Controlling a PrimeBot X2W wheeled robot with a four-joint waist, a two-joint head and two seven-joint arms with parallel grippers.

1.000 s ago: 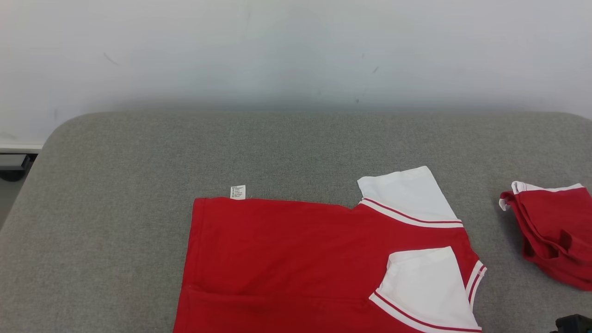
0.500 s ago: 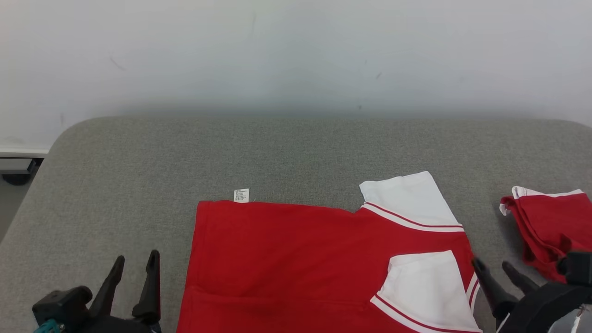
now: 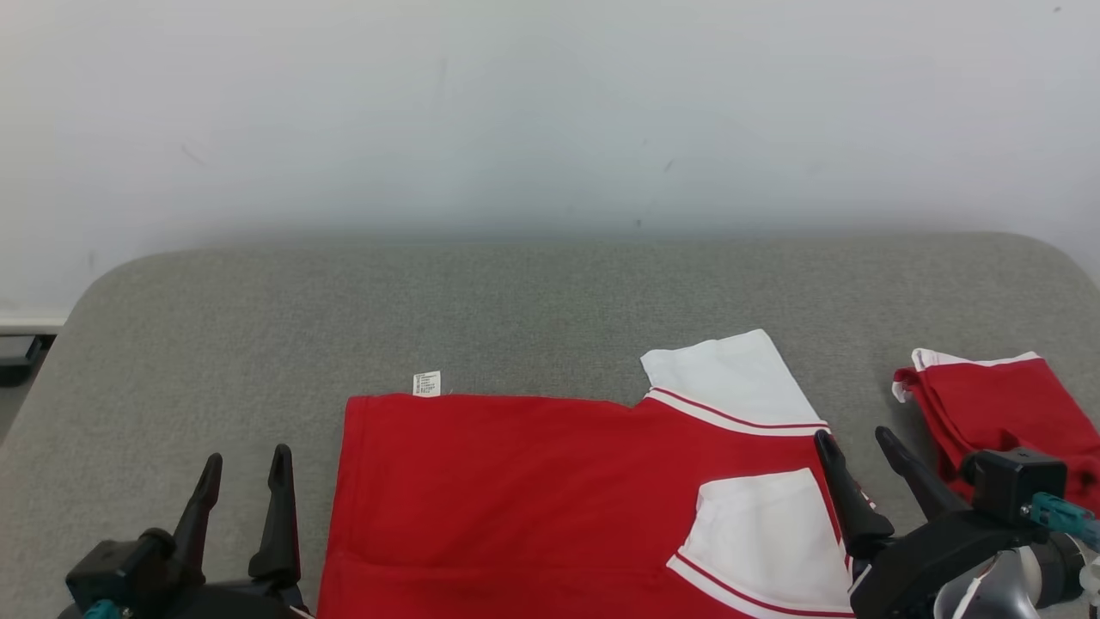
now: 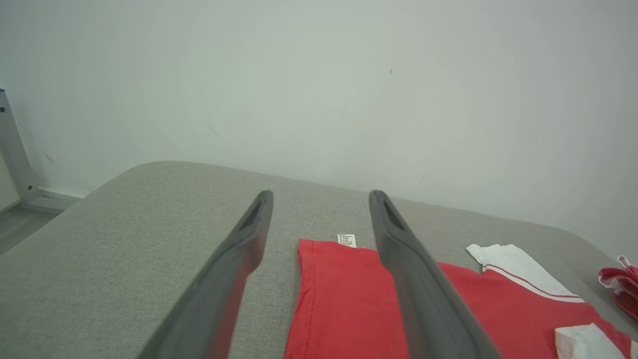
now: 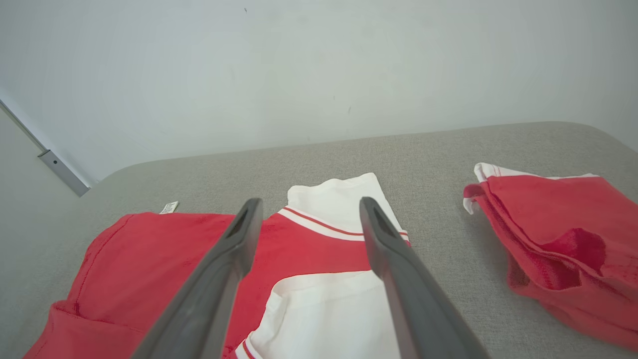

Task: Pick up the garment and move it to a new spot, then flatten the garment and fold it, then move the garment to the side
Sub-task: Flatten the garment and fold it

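The folding step seems to be in hand: the red short-sleeved cotton shirt with white striped sleeves (image 3: pixel 533 481) is lying flat at six o'clock on the grey fabric-covered table (image 3: pixel 516 301), its near sleeve turned in over the body. Both pincers are gaping wide, gripping nothing. The left gripper (image 3: pixel 247 456) is hovering at seven o'clock, just beside the shirt's edge. The right gripper (image 3: pixel 854 436) is hovering at five o'clock by the sleeves (touching or not, I cannot tell). Next, each probably needs to be pinching an edge evenly. A crumpled red-and-white garment (image 3: pixel 988 404) is sitting apart at three o'clock.
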